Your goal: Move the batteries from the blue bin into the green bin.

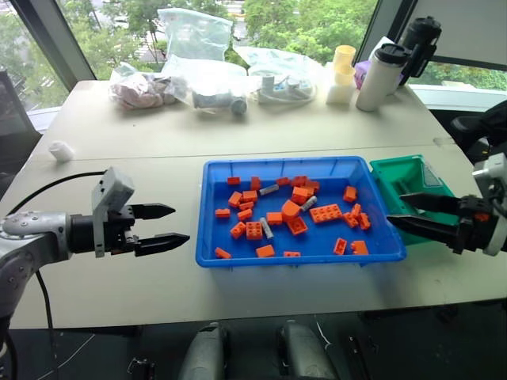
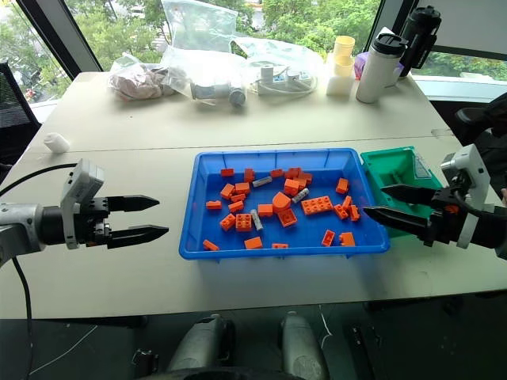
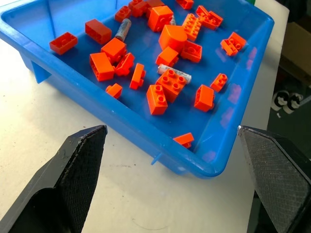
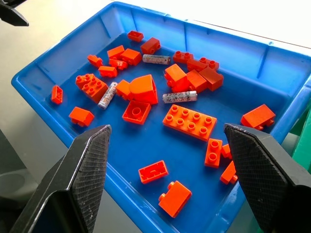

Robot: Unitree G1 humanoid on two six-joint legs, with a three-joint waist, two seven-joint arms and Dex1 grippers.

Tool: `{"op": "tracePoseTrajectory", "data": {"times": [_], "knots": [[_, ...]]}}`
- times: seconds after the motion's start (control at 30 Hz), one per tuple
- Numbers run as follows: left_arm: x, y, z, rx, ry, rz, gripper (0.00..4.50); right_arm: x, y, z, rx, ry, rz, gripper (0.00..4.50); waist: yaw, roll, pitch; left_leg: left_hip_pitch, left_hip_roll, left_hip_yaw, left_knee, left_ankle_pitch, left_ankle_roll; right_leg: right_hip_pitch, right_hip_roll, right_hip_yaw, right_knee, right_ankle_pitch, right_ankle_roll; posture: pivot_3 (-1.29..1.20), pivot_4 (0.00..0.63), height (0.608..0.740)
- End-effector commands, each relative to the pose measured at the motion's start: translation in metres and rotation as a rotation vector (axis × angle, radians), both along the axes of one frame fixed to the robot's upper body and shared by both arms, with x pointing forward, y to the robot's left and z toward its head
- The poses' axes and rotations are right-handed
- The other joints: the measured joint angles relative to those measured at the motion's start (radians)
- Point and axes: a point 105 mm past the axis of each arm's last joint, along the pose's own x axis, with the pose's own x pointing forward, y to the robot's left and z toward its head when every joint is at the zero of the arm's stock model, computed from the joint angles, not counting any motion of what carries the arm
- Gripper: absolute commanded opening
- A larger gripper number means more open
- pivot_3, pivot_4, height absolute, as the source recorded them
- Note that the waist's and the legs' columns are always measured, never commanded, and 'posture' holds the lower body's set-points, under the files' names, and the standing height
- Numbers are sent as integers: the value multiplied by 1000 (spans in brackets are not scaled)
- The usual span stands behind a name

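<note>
Orange toy bricks (image 1: 325, 212) lie scattered in a loose heap. On the pale tabletop (image 1: 158, 131), clear plastic bags (image 1: 198, 59) of small parts crowd the far edge; beside them stand a stack of yellow cups (image 1: 342, 73), a white tumbler (image 1: 380, 76) and a black bottle (image 1: 418, 43). A small white object (image 1: 61, 150) sits alone at the left

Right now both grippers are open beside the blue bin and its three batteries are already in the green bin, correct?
Not quite. The batteries lie in the blue bin among the orange bricks, as the right wrist view shows. Both the left gripper and the right gripper are open.
</note>
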Motion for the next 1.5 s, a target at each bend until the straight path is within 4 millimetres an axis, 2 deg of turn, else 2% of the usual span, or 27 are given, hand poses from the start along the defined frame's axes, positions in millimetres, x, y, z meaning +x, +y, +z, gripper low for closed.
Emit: {"op": "tracePoseTrajectory", "data": {"times": [0.03, 0.57, 0.83, 0.87, 0.93, 1.0, 1.13, 1.2, 1.33, 1.5], "knots": [[-1, 0, 9, 9, -55, -1, 4500, 1, 5, 6, -10, -45, 18, 3820, 0, 0, 0, 0, 0, 0, 0, 0, 0, 0, 0, 0, 0, 0, 0, 0, 150, 740], [2, -1, 9, 1, -62, 7, 4500, 7, 14, 5, -23, -58, 26, 3820, 0, 0, 0, 0, 0, 0, 0, 0, 0, 0, 0, 0, 0, 0, 0, 0, 150, 740], [6, -2, 8, 11, -77, -2, 4500, 12, 33, 8, 39, -13, 44, 3820, -1, 0, 0, 0, 0, 0, 0, 0, 0, 0, 0, 0, 0, 0, 0, 0, 150, 740], [6, -2, 8, 14, -79, -12, 4500, 10, 40, 10, 62, -1, 74, 3820, -1, 0, 0, 0, 0, 0, 0, 0, 0, 0, 0, 0, 0, 0, 0, 0, 150, 740], [7, -7, 39, -43, -135, -61, 4500, 4, 70, 14, 84, 22, 216, 3820, -1, 0, 0, 0, 0, 0, 0, 0, 0, 0, 0, 0, 0, 0, 0, 0, 150, 740], [8, -8, 55, -36, -179, -85, 4500, 3, 85, 15, 65, 37, 277, 3820, -1, -2, 1, -1, 1, 0, 2, 0, 0, -1, 1, 0, 1, 0, 0, 0, 150, 740], [4, 0, 49, 143, -179, -127, 4500, 11, 120, 21, 76, 41, 359, 3820, -12, -2, 1, -1, 0, 1, 0, 0, 0, -2, 1, 0, 0, 0, 0, 0, 150, 740], [1, 2, 45, 178, -170, -144, 4500, 15, 136, 15, 62, 63, 370, 3820, -8, -2, 1, -1, 0, 2, -1, 0, 0, -4, 1, 1, 1, 0, 0, 0, 150, 740], [-6, 0, 27, 233, -133, -163, 4500, 23, 166, -14, 3, 166, 350, 3820, -4, -2, 1, -3, 1, 1, -1, 0, 0, -5, 0, 1, 1, 0, -1, 0, 150, 740], [-10, 1, 19, 245, -128, -147, 4500, 26, 179, -36, -56, 229, 323, 3820, -1, -2, 1, -8, 0, 1, 2, 0, 0, -8, -3, 0, 0, 0, -1, 0, 150, 740]]}}
